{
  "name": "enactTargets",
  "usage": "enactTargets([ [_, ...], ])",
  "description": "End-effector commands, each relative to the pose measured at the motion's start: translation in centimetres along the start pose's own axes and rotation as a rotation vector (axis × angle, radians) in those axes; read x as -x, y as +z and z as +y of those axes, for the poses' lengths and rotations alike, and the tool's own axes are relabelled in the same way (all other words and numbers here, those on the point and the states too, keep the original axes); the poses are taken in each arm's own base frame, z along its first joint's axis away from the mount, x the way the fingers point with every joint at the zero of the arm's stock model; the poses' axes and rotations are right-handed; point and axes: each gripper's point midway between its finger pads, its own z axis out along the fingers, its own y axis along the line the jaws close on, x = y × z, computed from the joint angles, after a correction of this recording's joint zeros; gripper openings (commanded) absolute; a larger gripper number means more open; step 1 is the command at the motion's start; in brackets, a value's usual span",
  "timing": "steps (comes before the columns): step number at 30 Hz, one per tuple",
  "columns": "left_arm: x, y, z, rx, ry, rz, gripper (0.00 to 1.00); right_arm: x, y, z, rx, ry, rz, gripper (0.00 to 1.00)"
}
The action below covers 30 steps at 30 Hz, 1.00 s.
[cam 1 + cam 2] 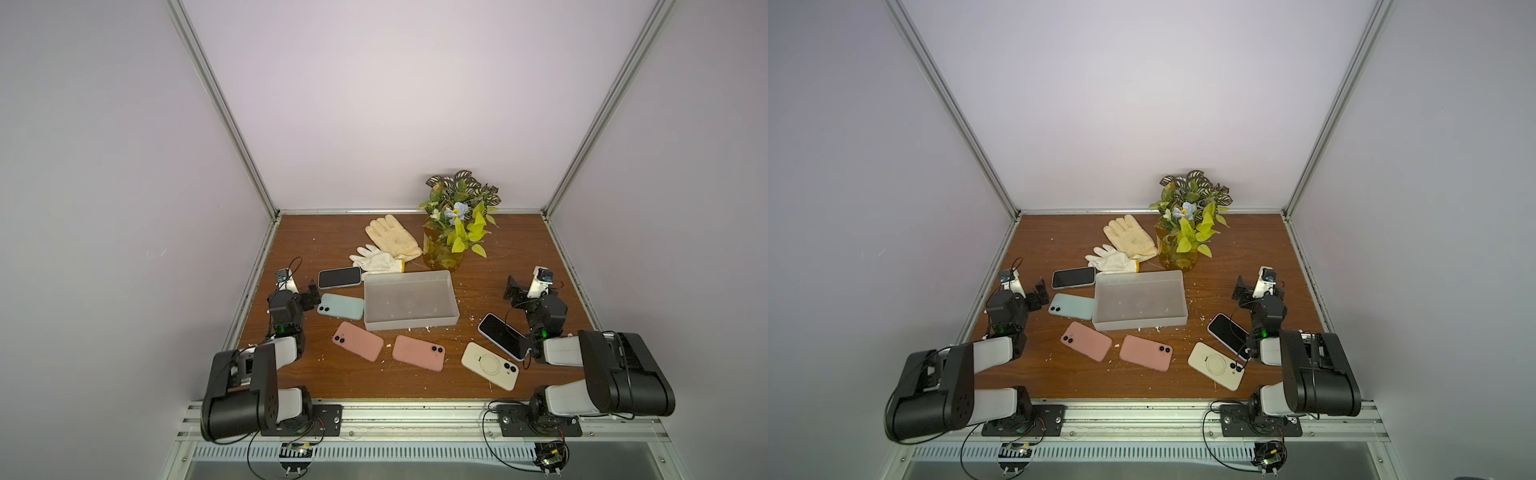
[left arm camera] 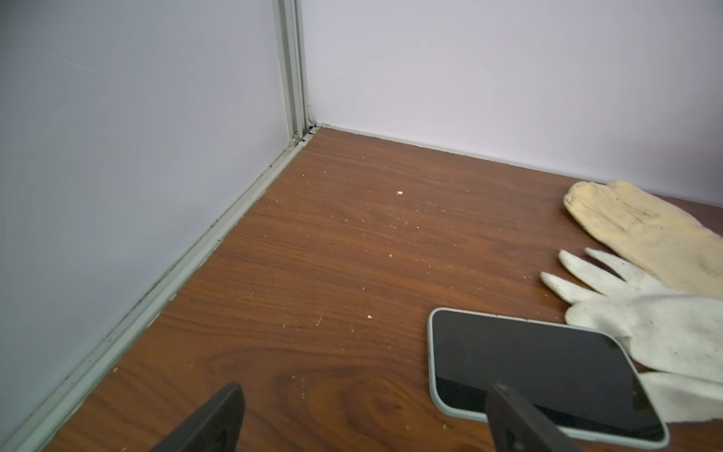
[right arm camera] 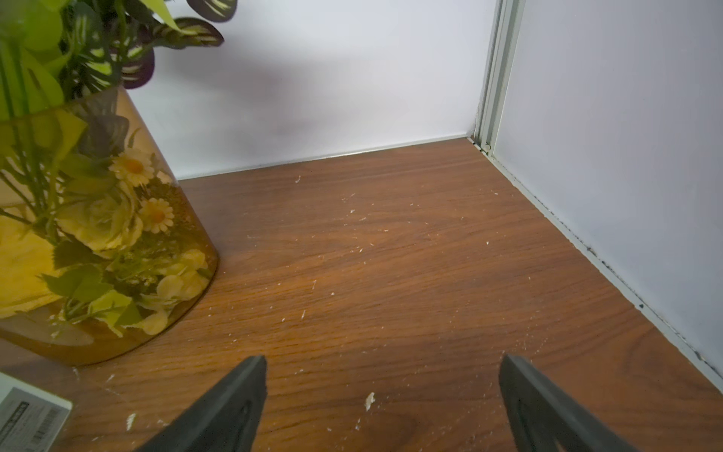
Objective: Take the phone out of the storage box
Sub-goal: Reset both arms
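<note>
Closest to me is a ridged metal rail low in the frame, with both robot arms bolted to it. Past it lies the brown, wood-look table, dotted with tiny white crumbs.

In both top views the storage box sits in the middle of the frame. It is a flat, cloudy grey plastic tray with low walls and no lid. The left claw hangs to the left of it, wide open and holding nothing. A smooth mint phone lies back up between that claw and the box, just beside the box wall. Above it in the frame, a dark-screen phone lies face up. In the left wrist view one black finger shows in front of its corner, and I cannot tell if they touch. The right claw hangs well apart on the right of the box, also wide open and empty.

Below the box lie the left pink phone and the right pink phone, both matte, with round corners. Lower right are a cream phone with a ring on its back and a white-edged phone, screen up.

Above the box are a white knit glove, a floppy yellowish glove and an amber glass vase full of leaves.
</note>
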Motion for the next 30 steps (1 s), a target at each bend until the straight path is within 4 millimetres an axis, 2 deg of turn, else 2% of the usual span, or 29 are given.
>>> enactTargets([
  [1,3.4,0.2,-1.9,-0.071,0.017,-0.152,0.99,2.1,-0.3,0.9,0.049,-0.024,-0.085,0.99],
  [4,3.1,-0.3,-3.1,-0.087,0.063,-0.184,0.99,1.9,-1.0,1.6,0.094,-0.05,-0.105,0.99],
  [8,2.4,-0.7,-6.6,-0.109,0.227,-0.199,0.99,1.5,-1.7,1.6,0.099,-0.042,-0.151,0.99],
  [11,2.5,-1.5,-5.3,-0.037,0.18,-0.234,0.99,1.2,-1.0,2.0,0.122,-0.05,-0.132,0.99],
  [13,2.5,-2.0,-5.1,-0.041,0.174,-0.286,0.99,1.1,-0.5,2.3,0.135,-0.057,-0.114,0.99],
  [14,2.6,-1.8,-4.8,-0.019,0.168,-0.286,0.99,1.1,-0.3,2.4,0.136,-0.061,-0.11,0.99],
  [16,2.0,-0.1,-4.2,0.008,0.147,-0.193,0.99,0.9,0.1,2.5,0.132,-0.069,-0.093,0.99],
  [30,2.1,-0.4,-4.3,-0.042,0.137,-0.213,0.99,0.6,0.7,3.0,0.079,-0.121,-0.067,0.99],
])
